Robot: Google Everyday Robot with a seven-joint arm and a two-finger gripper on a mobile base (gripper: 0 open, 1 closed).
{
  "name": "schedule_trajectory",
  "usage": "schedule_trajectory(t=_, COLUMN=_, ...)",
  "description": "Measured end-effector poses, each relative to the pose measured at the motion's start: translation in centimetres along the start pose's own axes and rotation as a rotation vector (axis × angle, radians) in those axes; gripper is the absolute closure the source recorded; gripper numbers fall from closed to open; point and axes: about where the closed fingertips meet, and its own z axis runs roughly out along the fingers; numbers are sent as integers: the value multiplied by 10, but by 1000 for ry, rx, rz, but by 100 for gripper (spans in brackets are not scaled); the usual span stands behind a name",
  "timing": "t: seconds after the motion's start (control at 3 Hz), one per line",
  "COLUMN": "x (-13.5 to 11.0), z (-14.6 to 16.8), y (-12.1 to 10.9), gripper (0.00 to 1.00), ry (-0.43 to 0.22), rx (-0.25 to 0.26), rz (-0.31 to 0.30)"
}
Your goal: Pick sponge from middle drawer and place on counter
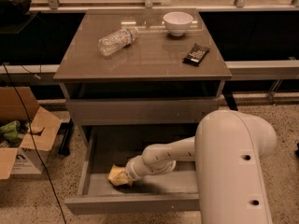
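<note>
Sponge: the pale-yellow sponge (116, 176) lies on the floor of the open middle drawer (140, 202), in its front-left part, near the left side wall and just behind the front panel.
Gripper: the gripper (126, 177) is down inside the drawer, its tip right at the sponge and overlapping it in this view.
Grip: about half open and closing; cannot tell whether it holds the sponge; the tip blends into the sponge.
Arm: the white arm (163, 156) reaches from the right, low across the drawer, toward the left.
Robot body: 1 large white rounded housing (233, 167) fills the lower right and hides the drawer's right end.
Upper drawer: the grey front (142, 111) above sits closed.
Counter: the glossy counter (149, 59) carries 3 things, all well apart from the sponge.
On the counter: 1 clear bottle (117, 40) lying on its side at left, 1 white bowl (178, 22) at the back, 1 dark packet (195, 54) at right.
Floor at left: 1 open cardboard box (28, 139) beside the cabinet.
</note>
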Motion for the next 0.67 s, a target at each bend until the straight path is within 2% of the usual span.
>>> schedule_trajectory(t=0.67, x=-6, z=-5, y=-1, gripper=89, ry=0, rx=1, rz=0)
